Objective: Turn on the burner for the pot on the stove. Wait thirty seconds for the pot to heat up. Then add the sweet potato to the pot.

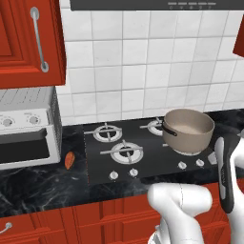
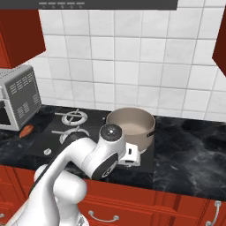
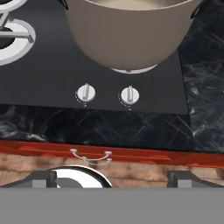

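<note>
Four silver-ringed gas burners w/ silver grates are being shown on the flat black glass stove [image 1: 143, 159], set into a dark marbled countertop [image 1: 38, 186]. The wide round taupe-brown metal pot [image 1: 188, 129] w/ pale inside is being carried by the front-right burner, short dark side handle pointing left in the left base view; nothing is being seen inside it. The small orange-brown oblong sweet potato [image 1: 69, 160] is lying on the countertop just left of the stove edge, near the white toaster oven [image 1: 26, 128], well apart from the pot. In the hand view, two small silver knobs [image 3: 107, 94] are being seen side by side at the stove's front edge, directly below the pot; a red drawer front w/ a silver handle [image 3: 91, 156] is lying beneath the counter edge. The two-finger gripper [image 3: 112, 178] is being held back from the counter front, above the drawer, not touching anything; its dark fingertips [image 3: 41, 178] are standing far apart, jaws fully spread, nothing between them. Red cabinets & white tiled backsplash are being seen behind.
</note>
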Robot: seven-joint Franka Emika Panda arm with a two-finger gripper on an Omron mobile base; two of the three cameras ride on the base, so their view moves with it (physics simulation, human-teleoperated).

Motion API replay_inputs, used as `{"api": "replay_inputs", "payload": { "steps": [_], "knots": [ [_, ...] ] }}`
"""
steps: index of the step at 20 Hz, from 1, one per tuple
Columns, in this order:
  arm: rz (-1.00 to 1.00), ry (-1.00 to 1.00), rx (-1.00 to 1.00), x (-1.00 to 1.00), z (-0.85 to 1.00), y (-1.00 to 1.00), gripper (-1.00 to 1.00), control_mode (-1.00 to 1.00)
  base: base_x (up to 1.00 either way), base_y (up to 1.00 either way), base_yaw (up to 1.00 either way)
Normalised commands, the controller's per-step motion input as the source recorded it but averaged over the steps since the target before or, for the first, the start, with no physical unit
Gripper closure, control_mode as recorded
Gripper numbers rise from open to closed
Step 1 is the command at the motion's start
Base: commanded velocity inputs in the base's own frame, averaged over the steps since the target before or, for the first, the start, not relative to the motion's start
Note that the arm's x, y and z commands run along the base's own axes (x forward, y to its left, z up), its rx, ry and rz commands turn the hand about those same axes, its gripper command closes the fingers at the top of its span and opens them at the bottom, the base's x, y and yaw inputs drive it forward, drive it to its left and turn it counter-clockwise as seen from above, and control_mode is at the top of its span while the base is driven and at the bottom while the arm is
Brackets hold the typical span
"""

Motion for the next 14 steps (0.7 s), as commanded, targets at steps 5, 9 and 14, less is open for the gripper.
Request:
{"api": "replay_inputs", "payload": {
  "steps": [5, 9, 14],
  "knots": [
    [0.01, 0.00, 0.00, 0.21, -0.08, 0.00, -1.00, -1.00, 0.00, 0.00, 0.00],
    [0.00, 0.00, 0.00, 0.17, -0.06, 0.00, -1.00, -1.00, 0.00, 0.00, 0.00],
    [0.00, 0.00, 0.00, 0.12, -0.13, -0.02, -1.00, -1.00, 0.00, 0.00, 0.00]
  ]
}}
